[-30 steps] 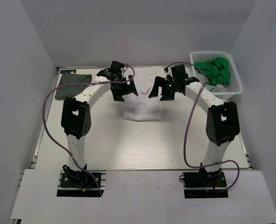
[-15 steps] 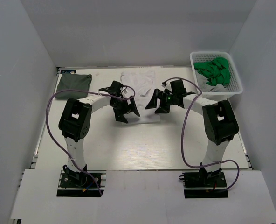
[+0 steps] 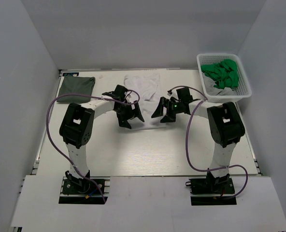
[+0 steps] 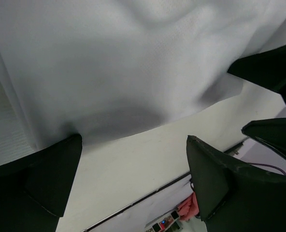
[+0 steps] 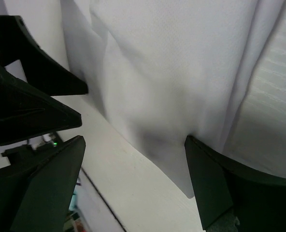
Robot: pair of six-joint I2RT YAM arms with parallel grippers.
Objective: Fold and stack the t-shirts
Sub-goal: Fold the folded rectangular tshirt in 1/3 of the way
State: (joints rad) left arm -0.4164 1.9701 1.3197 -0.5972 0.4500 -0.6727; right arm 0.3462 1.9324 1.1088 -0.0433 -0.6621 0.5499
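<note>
Centrally on the pale wood-grain table (image 3: 148, 150) lies the plain white cloth t-shirt (image 3: 143, 86), spread out with soft creases. Its near edge runs under both arms.

The left fingers (image 3: 125, 120) hang over the white shirt's near-left corner, spread wide apart with nothing between them. In the left wrist view those black fingers (image 4: 46, 179) straddle the hem of the shirt (image 4: 133, 63), with bare table just below it. Whether they touch the cloth cannot be told.

The right fingers (image 3: 157, 108) sit over the white shirt's near-right corner, likewise wide apart and empty. In the right wrist view they (image 5: 215, 183) frame a folded edge of the shirt (image 5: 172, 63).

Well to the left of the white shirt, the dark grey-green t-shirt (image 3: 77, 86) lies folded into a compact rectangle. Well to its right, a white plastic mesh basket (image 3: 230, 95) holds crumpled bright green cloth (image 3: 222, 72).
</note>
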